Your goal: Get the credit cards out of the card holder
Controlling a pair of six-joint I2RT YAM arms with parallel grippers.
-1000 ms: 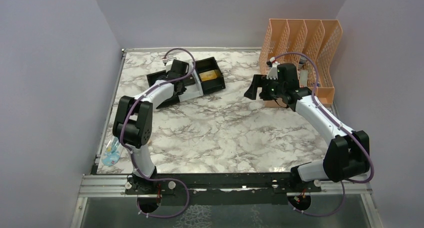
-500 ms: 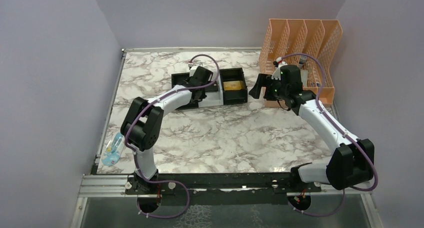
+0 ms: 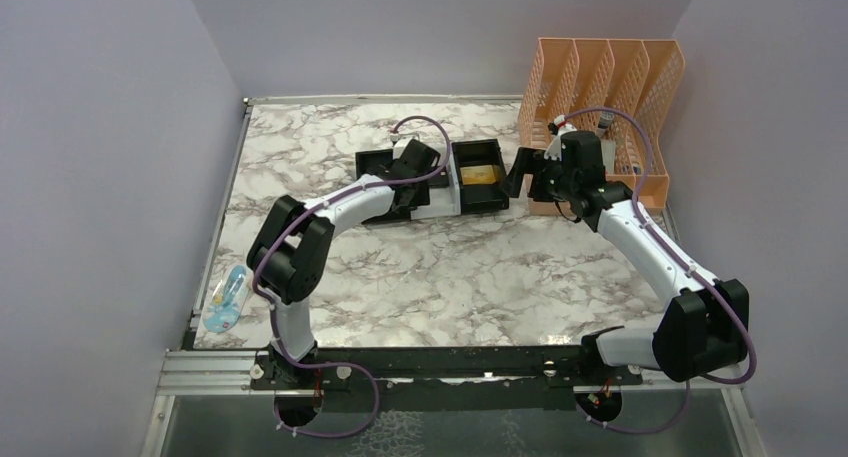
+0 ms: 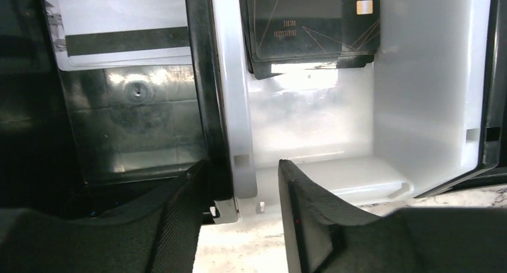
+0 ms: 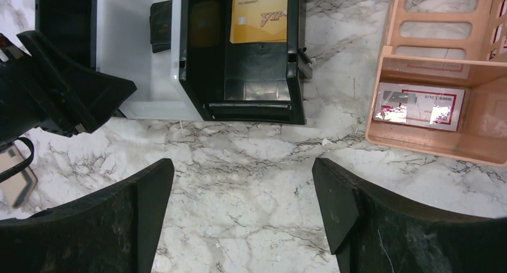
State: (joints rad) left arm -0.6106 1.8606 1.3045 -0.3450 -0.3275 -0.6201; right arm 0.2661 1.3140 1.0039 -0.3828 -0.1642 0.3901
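Gold is what you see first: the gold card [image 5: 259, 25] lies flat in the right black bin [image 5: 257, 112], at the end farthest from your right wrist camera. That bin stands on the marble desk [image 3: 450, 267], side by side and touching with a white bin [image 4: 418, 106], and a left black bin [image 4: 143, 123] sits against the white one's other side. The dark grey card [image 4: 311, 19] rests in the white bin, on top of another dark edge that peeks out beneath it. The silvery card [image 4: 119, 22], stripe side up, lies in the left black bin. Your left gripper [image 4: 242, 168] is down at the near end of the bins, loosened, with one finger inside the left black bin and the other inside the white bin. The joined walls run between them, and a strip of white floor shows between the wall and the white-bin finger. Your right gripper [image 5: 242, 207] hangs above bare desk, spread wide and holding nothing, just beside the right black bin and near the peach mesh organizer [image 3: 600, 97]. A glossy red-edged packet [image 5: 418, 106] lies in the organizer's nearest slot.
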